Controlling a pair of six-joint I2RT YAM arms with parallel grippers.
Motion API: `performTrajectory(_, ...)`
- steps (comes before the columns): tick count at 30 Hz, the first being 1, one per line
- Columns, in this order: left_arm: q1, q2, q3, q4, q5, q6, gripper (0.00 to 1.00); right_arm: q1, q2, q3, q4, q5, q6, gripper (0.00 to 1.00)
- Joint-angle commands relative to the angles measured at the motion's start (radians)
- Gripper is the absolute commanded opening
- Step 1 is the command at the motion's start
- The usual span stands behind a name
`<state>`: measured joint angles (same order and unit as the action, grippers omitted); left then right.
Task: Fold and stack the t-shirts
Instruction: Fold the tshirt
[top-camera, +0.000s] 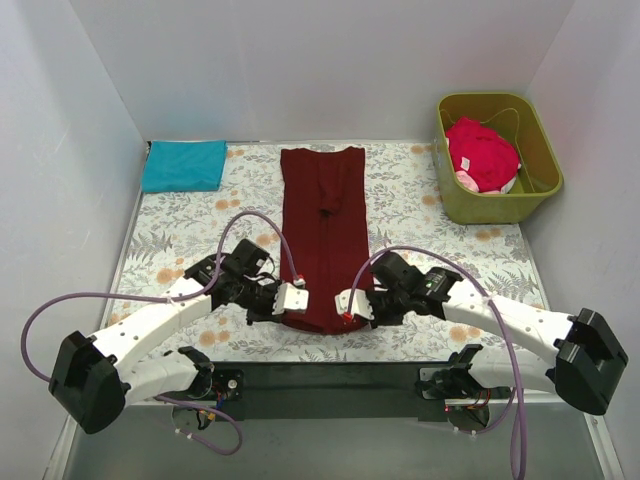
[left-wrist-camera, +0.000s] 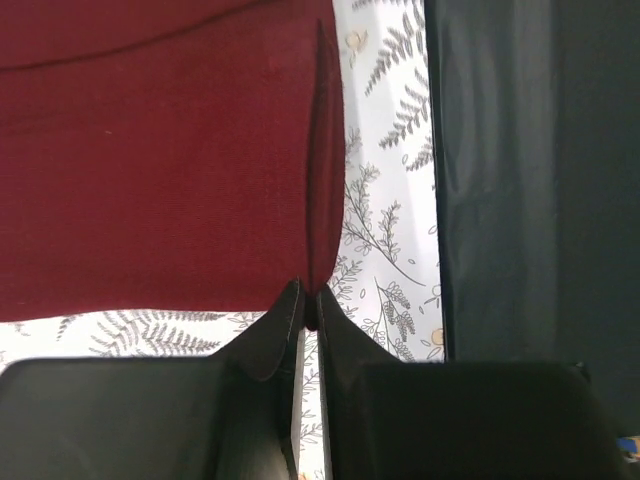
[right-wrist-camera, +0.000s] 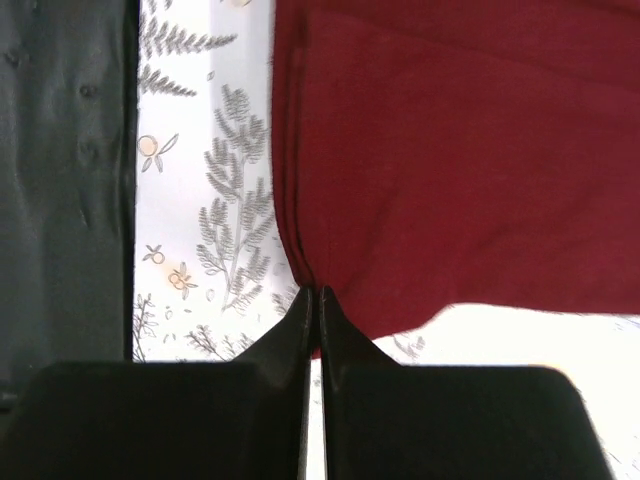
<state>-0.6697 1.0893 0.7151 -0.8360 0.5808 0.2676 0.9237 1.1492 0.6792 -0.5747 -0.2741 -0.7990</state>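
Note:
The dark maroon t-shirt (top-camera: 324, 230) lies as a long narrow strip down the middle of the table, sleeves folded in. My left gripper (top-camera: 297, 300) is shut on its near left corner; the left wrist view shows the cloth (left-wrist-camera: 160, 160) pinched between the jaws (left-wrist-camera: 309, 305). My right gripper (top-camera: 347, 304) is shut on its near right corner, cloth (right-wrist-camera: 460, 150) pinched at the tips (right-wrist-camera: 318, 297). A teal blue t-shirt (top-camera: 184, 165) lies folded at the far left corner. A bright red-pink t-shirt (top-camera: 482, 153) sits bunched in the tub.
An olive-green plastic tub (top-camera: 540, 150) stands at the far right. The grey-and-orange floral tablecloth (top-camera: 190, 240) covers the table. A dark strip (top-camera: 330, 378) runs along the near edge between the arm bases. White walls close in on three sides.

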Motion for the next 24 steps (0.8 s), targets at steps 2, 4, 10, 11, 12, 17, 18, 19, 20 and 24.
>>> performTrajectory(2, 0.028, 0.024, 0.111, -0.06, 0.044, -0.08, 0.0, -0.055, -0.029, 0.134, -0.085, 0.013, -0.003, 0.01)
performTrajectory(4, 0.059, 0.047, 0.138, -0.034, 0.044, -0.076, 0.0, -0.077, -0.014, 0.176, -0.103, 0.016, -0.049, 0.01)
performTrajectory(10, 0.177, 0.214, 0.268, 0.02, 0.079, -0.027, 0.0, -0.192, 0.095, 0.301, -0.102, -0.005, -0.155, 0.01)
performTrajectory(11, 0.195, 0.237, 0.282, 0.026, 0.086, -0.019, 0.0, -0.219, 0.127, 0.333, -0.099, -0.008, -0.187, 0.01)
performTrajectory(12, 0.208, 0.265, 0.314, 0.034, 0.086, -0.005, 0.0, -0.232, 0.144, 0.347, -0.097, -0.011, -0.212, 0.01)
performTrajectory(17, 0.281, 0.429, 0.42, 0.092, 0.096, 0.019, 0.0, -0.327, 0.282, 0.463, -0.09, -0.036, -0.284, 0.01)
performTrajectory(18, 0.288, 0.454, 0.438, 0.092, 0.099, 0.025, 0.0, -0.341, 0.3, 0.495, -0.085, -0.045, -0.304, 0.01)
performTrajectory(19, 0.297, 0.478, 0.469, 0.101, 0.1, 0.036, 0.0, -0.35, 0.317, 0.509, -0.079, -0.045, -0.318, 0.01)
performTrajectory(20, 0.303, 0.518, 0.48, 0.113, 0.1, 0.036, 0.0, -0.371, 0.349, 0.517, -0.068, -0.043, -0.328, 0.01)
performTrajectory(24, 0.326, 0.625, 0.538, 0.175, 0.087, 0.045, 0.0, -0.413, 0.44, 0.582, -0.03, -0.051, -0.37, 0.01)
